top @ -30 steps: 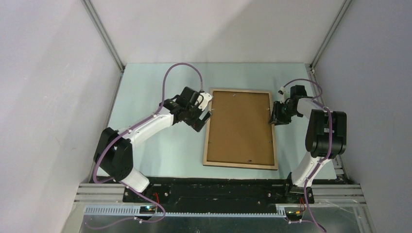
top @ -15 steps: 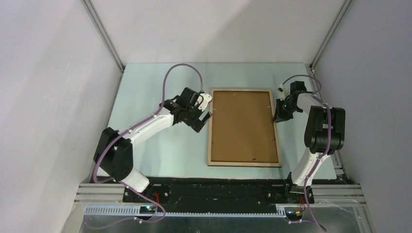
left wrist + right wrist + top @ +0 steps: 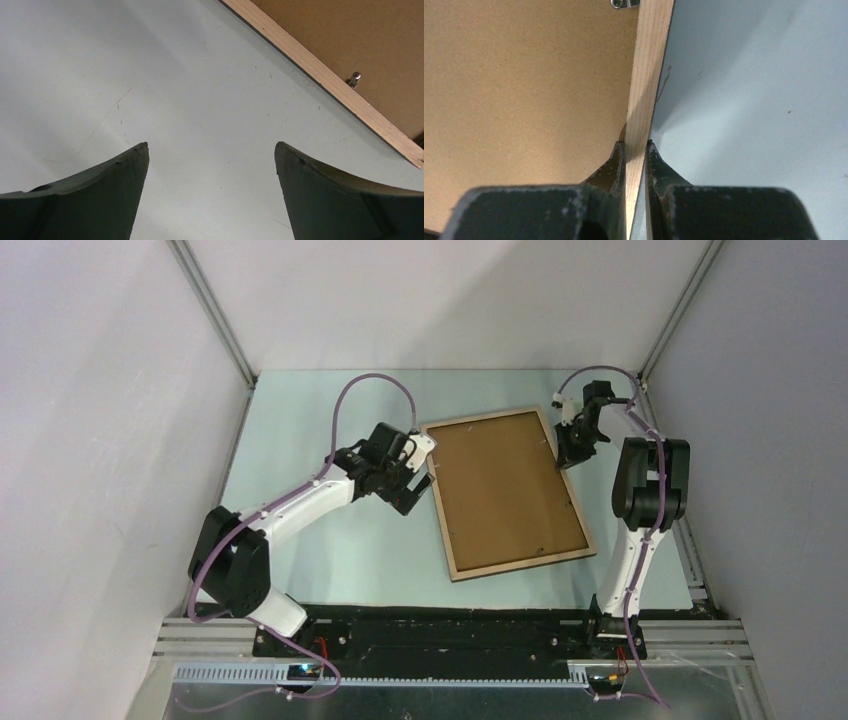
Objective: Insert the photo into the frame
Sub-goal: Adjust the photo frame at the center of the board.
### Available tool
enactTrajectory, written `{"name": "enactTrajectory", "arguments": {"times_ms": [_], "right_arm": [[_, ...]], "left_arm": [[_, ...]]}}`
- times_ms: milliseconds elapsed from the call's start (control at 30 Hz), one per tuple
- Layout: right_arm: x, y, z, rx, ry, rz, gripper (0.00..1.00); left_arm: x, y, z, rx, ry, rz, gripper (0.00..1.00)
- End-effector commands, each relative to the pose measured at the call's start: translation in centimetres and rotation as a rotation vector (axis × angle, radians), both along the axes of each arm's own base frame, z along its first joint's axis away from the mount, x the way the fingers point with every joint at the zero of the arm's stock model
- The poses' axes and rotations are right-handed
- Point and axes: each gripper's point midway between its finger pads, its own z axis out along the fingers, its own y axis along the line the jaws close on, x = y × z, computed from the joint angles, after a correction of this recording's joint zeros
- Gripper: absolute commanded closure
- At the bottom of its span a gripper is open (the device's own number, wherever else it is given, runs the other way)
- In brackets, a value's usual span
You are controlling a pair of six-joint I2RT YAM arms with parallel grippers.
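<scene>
pinching the right rail of the frame (image 3: pixel 650 60) in the right gripper (image 3: pixel 636 145), frame lying back-up, askew on the table (image 3: pixel 330 540), backing panel (image 3: pixel 505 485) in, photo not showing. hovering the left gripper (image 3: pixel 211 150) wide apart beside it. seemingly positioning; next probably needing the clips (image 3: pixel 354 78) turned.

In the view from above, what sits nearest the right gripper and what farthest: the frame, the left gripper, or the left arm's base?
1. Frame: the right gripper is clamped on its right edge, touching.
2. Left gripper: across the frame, beside its left edge.
3. Left arm's base: far off at bottom left.
</scene>
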Motion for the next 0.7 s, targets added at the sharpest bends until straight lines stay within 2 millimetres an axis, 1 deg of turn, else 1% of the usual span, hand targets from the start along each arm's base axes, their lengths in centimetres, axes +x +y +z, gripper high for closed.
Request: {"name": "enactTrajectory", "arguments": {"times_ms": [0, 133, 167, 200, 233, 333, 400, 467, 633, 667], "right_arm": [[0.9, 0.4, 1.6, -0.048, -0.054, 0.192, 1.0], [0.6, 1.0, 1.0, -0.066, -0.038, 0.302, 1.0], [0.8, 1.1, 0.9, -0.068, -0.038, 0.33, 1.0], [0.5, 1.3, 0.8, -0.057, -0.022, 0.347, 1.0], [0.8, 1.5, 0.8, -0.059, -0.027, 0.378, 1.0], [0.6, 1.6, 0.6, -0.059, -0.009, 0.432, 1.0], [0.9, 2.8, 0.5, -0.07, -0.01, 0.489, 1.0], [1.4, 3.5, 0.5, -0.079, -0.017, 0.52, 1.0], [3.2, 6.0, 0.7, -0.091, -0.051, 0.59, 1.0], [3.6, 6.8, 0.6, -0.093, -0.06, 0.611, 1.0]], "left_arm": [[0.8, 0.0, 1.1, -0.009, -0.049, -0.014, 0.01], [1.0, 0.1, 0.6, 0.003, -0.04, -0.007, 0.01], [1.0, 0.1, 0.5, 0.004, -0.04, -0.007, 0.01], [1.0, 0.1, 0.4, 0.006, -0.037, -0.007, 0.01], [1.0, 0.1, 0.3, 0.009, -0.036, -0.006, 0.01], [1.0, 0.2, 0.0, 0.015, -0.03, -0.006, 0.01], [1.2, 0.3, -0.2, 0.022, -0.026, -0.002, 0.01], [1.3, 0.4, -0.5, 0.027, -0.019, 0.005, 0.01], [1.9, 0.7, -1.3, 0.036, 0.0, 0.032, 0.02], [2.1, 0.9, -1.3, 0.035, 0.002, 0.042, 0.01]]}}
